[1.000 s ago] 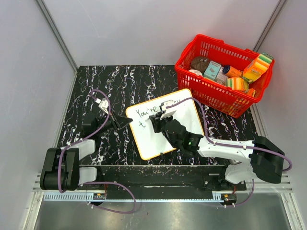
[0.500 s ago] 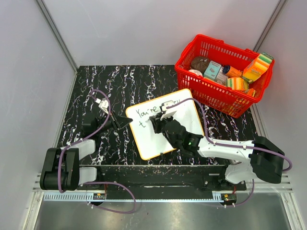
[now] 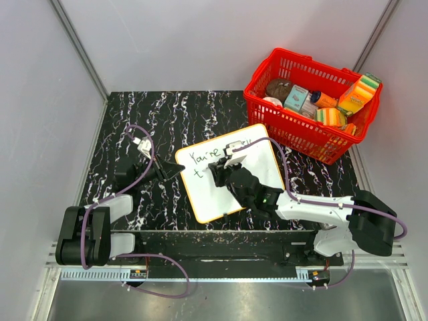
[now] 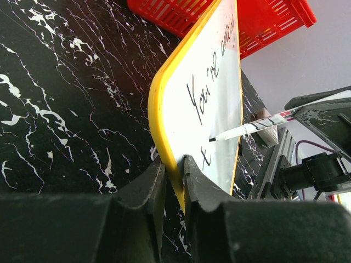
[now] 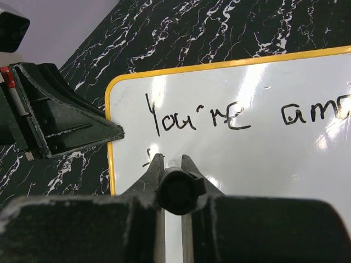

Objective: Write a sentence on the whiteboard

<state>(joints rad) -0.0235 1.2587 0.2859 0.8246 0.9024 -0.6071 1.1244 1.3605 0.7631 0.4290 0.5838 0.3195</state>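
Note:
The whiteboard (image 3: 231, 177), white with a yellow rim, is held tilted up over the black marbled table. "You're" and more black writing run along its top line, and a "t" starts a second line. My left gripper (image 3: 179, 171) is shut on the board's left rim (image 4: 164, 148). My right gripper (image 3: 215, 168) is shut on a white marker (image 4: 258, 125) with its dark end cap (image 5: 176, 190) facing the wrist camera. The marker tip touches the board just right of the "t" (image 4: 205, 158). The board also shows in the right wrist view (image 5: 247, 142).
A red basket (image 3: 309, 101) with sponges, cans and boxes stands at the back right, its near wall close to the board's far corner. The table's front edge (image 3: 214, 234) runs just below the board.
Nothing has clearly moved; the right gripper holds the marker at almost the same spot on the second line, and the left gripper keeps its hold on the rim.

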